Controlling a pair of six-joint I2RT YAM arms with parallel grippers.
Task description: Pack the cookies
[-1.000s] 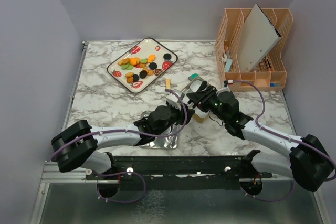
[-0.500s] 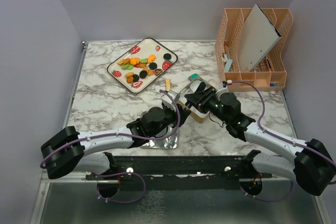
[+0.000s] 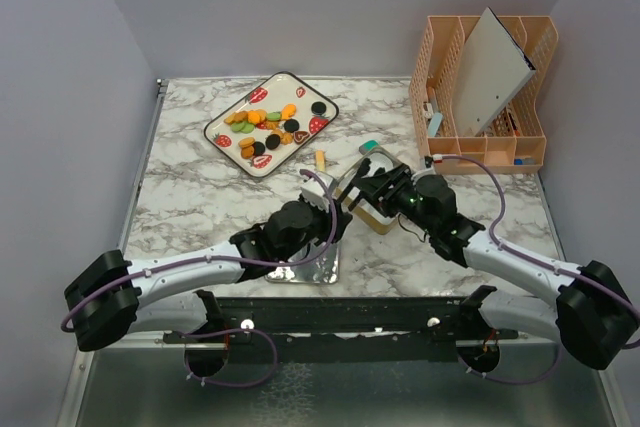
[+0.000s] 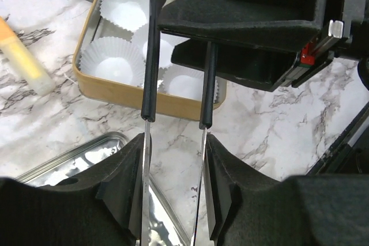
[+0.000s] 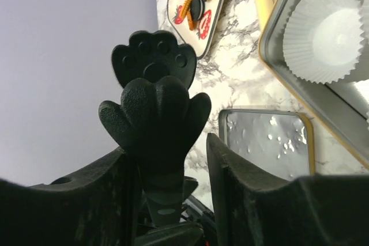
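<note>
On the far left part of the marble surface [image 3: 200,197], the cookies [image 3: 262,125] lie in a loose heap on a strawberry-printed tray [image 3: 243,100], well apart from both arms. Some overlap and a few black ones sit alone toward the tray's right end. None is packed yet.

Nearer and to the right stands the open gold tin [image 4: 150,103], lined with white pleated paper cups [image 4: 112,61]. Its silver lid [image 4: 75,159] lies just beside it on the near side.

The left end effector [image 4: 174,142] is clamped on a pair of tongs [image 4: 148,84]. Its fingers press the metal arms, which stay apart and point toward the tin. The black paw-shaped tips of the tongs sit between the fingers of the right end effector [image 5: 168,145]. Those fingers are spread, but I cannot tell whether they bear on the tips.

The cookies look light, stiff and probably brittle, with smooth faces that could slip. A lone disc at the heap's edge looks the easiest to take. The tips should go across its rim with gentle pressure, since a hard squeeze could snap it or flick it away. The thin cups will likely shift if nudged.
</note>
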